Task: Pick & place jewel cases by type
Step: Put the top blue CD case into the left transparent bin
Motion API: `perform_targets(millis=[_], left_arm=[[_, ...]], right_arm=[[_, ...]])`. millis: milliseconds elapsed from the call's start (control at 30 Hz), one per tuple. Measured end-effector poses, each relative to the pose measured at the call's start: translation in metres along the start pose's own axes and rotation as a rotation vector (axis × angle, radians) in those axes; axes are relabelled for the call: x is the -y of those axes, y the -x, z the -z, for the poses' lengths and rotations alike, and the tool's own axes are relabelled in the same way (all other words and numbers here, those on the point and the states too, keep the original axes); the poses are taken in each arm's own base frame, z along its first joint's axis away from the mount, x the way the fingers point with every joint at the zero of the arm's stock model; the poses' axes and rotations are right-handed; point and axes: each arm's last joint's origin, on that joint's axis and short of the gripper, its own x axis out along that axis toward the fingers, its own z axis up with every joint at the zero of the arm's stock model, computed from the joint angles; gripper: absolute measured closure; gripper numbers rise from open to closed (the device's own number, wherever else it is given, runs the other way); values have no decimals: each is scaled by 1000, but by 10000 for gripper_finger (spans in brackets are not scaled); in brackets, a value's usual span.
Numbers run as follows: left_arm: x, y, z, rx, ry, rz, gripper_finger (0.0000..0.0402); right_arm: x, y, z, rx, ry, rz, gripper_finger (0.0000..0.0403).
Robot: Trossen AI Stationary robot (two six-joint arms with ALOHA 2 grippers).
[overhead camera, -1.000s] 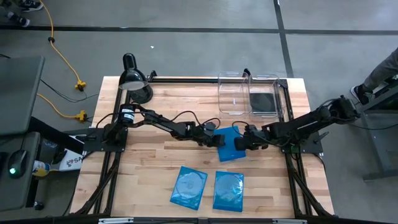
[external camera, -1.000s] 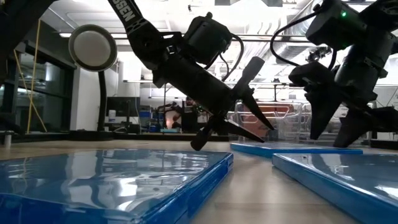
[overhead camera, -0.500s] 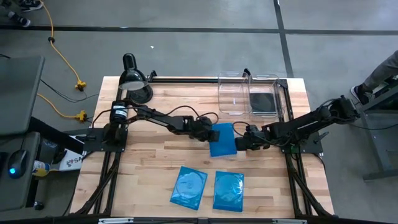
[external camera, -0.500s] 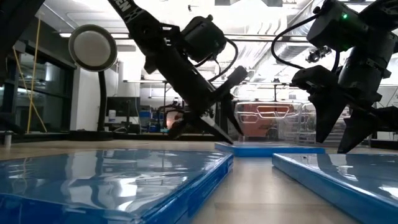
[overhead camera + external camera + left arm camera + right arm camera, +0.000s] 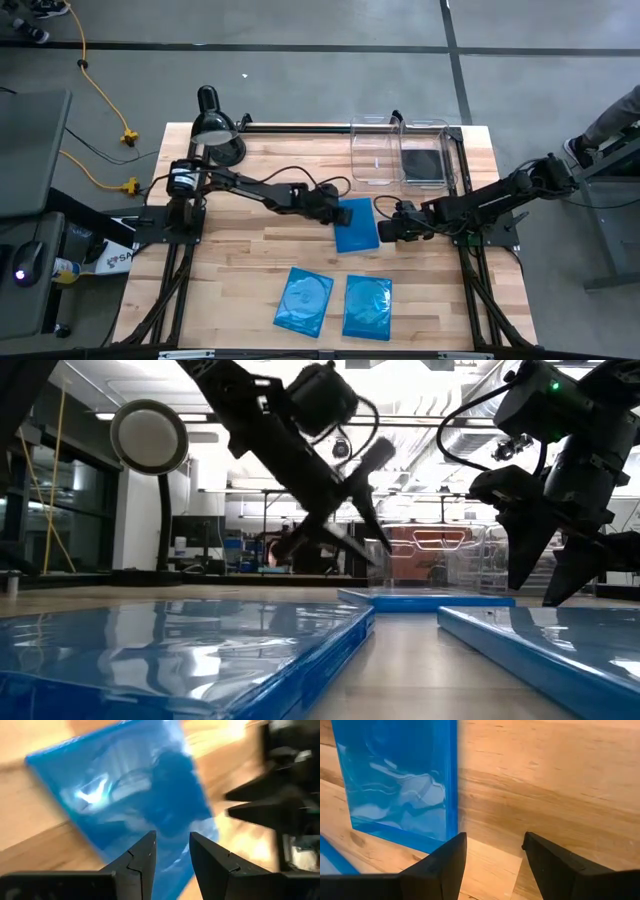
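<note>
On the bench point(image 5: 250, 240), a blue case point(image 5: 357, 224) lies flat between both grippers. The left gripper point(image 5: 334, 212) at its left edge and the right gripper point(image 5: 384, 230) at its right edge both have fingers apart, grasping nothing.

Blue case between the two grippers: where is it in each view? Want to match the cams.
High view: the blue case lies flat mid-table, between both grippers.
Low view: its thin edge shows far back, beyond the two near blue cases.
Left wrist view: fills the frame, just past the open left gripper.
Right wrist view: beside the open right gripper, its edge at.
Shared landmark: the wooden tabletop.
</note>
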Motion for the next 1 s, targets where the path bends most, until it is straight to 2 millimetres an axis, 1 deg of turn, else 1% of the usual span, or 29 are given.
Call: perform_targets(millis=[167,267,333,433,567,700,800,1000], left_arm=[[8,14,-4,36,-38,9,285],[1,17,-5,41,-45,-85,285],[-8,18,-2,-1,-46,-164,285],[-14,19,0,-22,-4,-232,285],[-17,19,0,3,3,-266,285],[-19,19,-5,12,18,-271,285],[-23,11,-3,3,45,-278,285],[-32,-17,5,-112,101,-208,285]], right_arm=[[0,0,0,1,4,-3,204],[-1,0,0,1,4,-11,204],[-2,0,0,0,6,-21,204],[-4,0,0,3,20,-42,204],[-5,-1,-2,48,19,-54,204],[-5,0,-2,53,19,-56,204],[-6,0,-2,54,19,-61,204],[-8,-2,-2,53,20,-77,204]])
